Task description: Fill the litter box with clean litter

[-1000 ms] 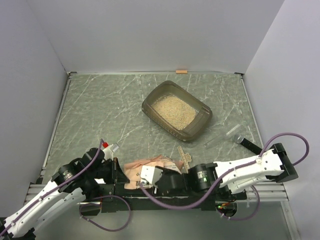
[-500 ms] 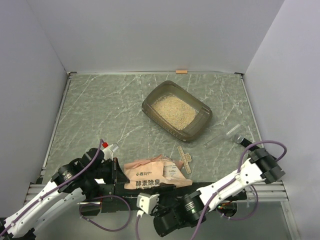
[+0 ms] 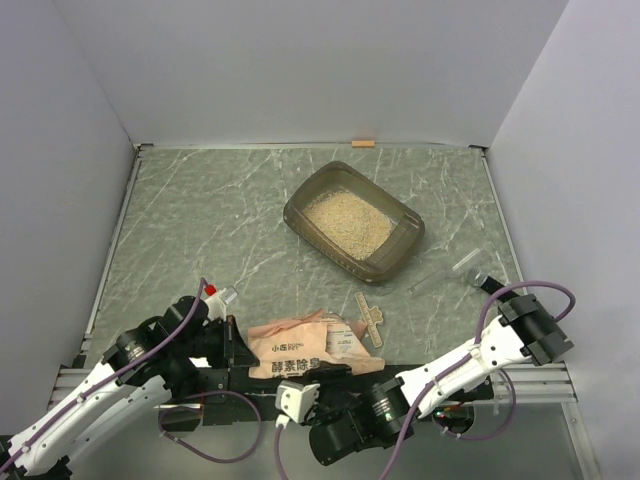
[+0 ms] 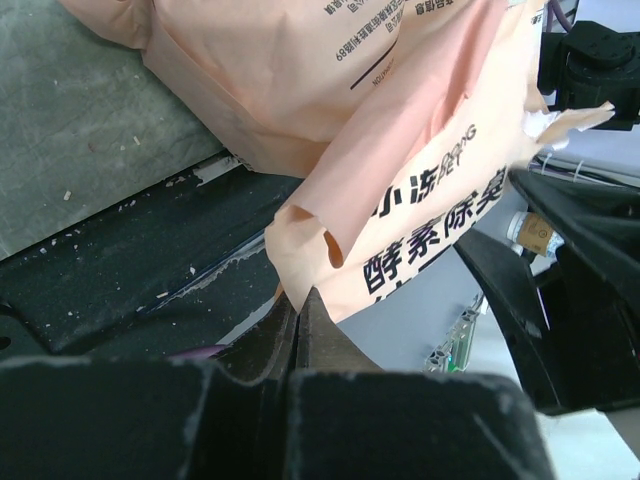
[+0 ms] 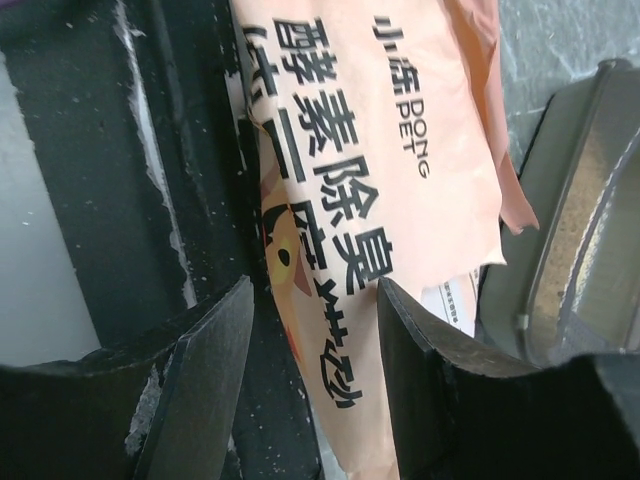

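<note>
Clean litter (image 3: 347, 222), fine pale beige granules, covers the bottom of the dark brown-grey translucent plastic litter box (image 3: 402, 258), which sits right of centre on the grey marbled bench (image 3: 200, 230). At the near left, the left arm's fingers (image 4: 300, 310) are pressed together, tips touching a corner of the crinkled orange-pink printed bag (image 3: 310, 345); whether they pinch it I cannot tell. That bag lies with its left corner raised at the near edge, partly overhanging it. Just right of it rests a small tan ribbed strip (image 3: 372, 322). Off the near edge, the right arm's fingers (image 5: 215, 340) stand apart, holding nothing, the bag just beyond them. A clear plastic tube (image 3: 450, 270) lies far right.
</note>
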You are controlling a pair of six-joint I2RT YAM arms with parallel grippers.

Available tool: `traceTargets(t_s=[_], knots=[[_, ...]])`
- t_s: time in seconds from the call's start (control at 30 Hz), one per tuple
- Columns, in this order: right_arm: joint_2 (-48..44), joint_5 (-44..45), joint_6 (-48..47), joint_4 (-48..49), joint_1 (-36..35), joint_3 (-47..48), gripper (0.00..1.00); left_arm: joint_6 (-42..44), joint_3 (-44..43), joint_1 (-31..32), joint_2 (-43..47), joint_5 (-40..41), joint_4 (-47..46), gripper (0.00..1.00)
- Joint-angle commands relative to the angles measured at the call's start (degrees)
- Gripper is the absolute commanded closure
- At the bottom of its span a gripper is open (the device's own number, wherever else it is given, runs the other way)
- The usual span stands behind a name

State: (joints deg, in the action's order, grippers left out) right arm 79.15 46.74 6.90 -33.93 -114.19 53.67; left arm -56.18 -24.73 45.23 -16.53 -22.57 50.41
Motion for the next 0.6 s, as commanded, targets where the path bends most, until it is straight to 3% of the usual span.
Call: traceTargets(t_s=[0.0, 0.3, 0.33, 0.53, 0.57], knots=[[-2.8, -0.4, 0.6, 3.3, 1.1, -2.5, 0.41, -1.6, 0.1, -0.1, 0.3, 1.0, 2.1, 0.99], [-3.0, -1.3, 1.4, 7.9, 4.5, -7.4, 0.45, -1.8, 0.1, -0.1, -0.1, 1.1, 2.0, 0.99], [-3.3, -2.1, 1.0, 9.0, 5.4, -8.2, 0.48, -1.9, 0.1, -0.1, 0.0, 1.2, 2.1, 0.99], [-6.5, -3.1, 0.8, 9.1, 7.0, -10.2, 0.99, -1.9, -0.4, -0.1, 0.2, 0.7, 1.4, 0.99], [-6.8, -3.5, 1.0, 8.5, 7.1, -10.2, 1.00, -1.6, -0.8, -0.1, 0.4, -0.1, -0.6, 0.98]])
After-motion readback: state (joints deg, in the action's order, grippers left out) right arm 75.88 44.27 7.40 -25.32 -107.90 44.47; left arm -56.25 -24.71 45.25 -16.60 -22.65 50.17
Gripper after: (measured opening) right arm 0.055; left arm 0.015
